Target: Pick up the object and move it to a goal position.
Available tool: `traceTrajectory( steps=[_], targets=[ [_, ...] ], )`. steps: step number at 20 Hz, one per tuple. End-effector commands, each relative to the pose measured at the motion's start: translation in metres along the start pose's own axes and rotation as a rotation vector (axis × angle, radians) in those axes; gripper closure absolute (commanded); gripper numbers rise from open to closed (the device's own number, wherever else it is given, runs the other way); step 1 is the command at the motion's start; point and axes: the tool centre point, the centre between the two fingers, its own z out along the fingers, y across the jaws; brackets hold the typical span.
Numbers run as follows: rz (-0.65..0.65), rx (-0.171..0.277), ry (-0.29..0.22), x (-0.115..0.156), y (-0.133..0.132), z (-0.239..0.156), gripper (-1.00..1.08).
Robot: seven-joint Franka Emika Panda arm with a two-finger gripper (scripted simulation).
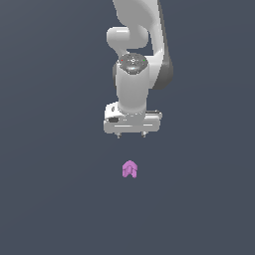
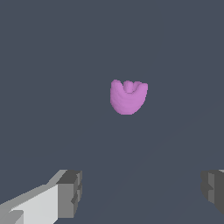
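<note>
Gripper [image 1: 131, 135] poised apart from the pink-purple lobed object [image 1: 129, 169].
Jaws spread wider than the object, likely readying a straddling grasp; nothing held.

No text, label, brand, number or sign can be read anywhere.

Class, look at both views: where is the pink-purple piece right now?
In the exterior view the pink-purple piece lies alone on the grey floor, just below the open gripper, untouched; the wrist view shows it beyond the fingers.

one robot arm [image 1: 134, 64], one gripper [image 1: 131, 135] with two fingers [image 2: 70, 192], and one little pink object [image 1: 129, 170].
</note>
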Motion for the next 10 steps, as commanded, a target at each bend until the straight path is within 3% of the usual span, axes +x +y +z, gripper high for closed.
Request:
traceTrajectory(
  steps=[1,10],
  targets=[
    [-0.013,0.01,0.004,0.0006,-0.0123,-0.0011,-0.92],
    [-0.009,0.011,0.003,0.0059,-0.0132,0.0035,-0.92]
  ],
)
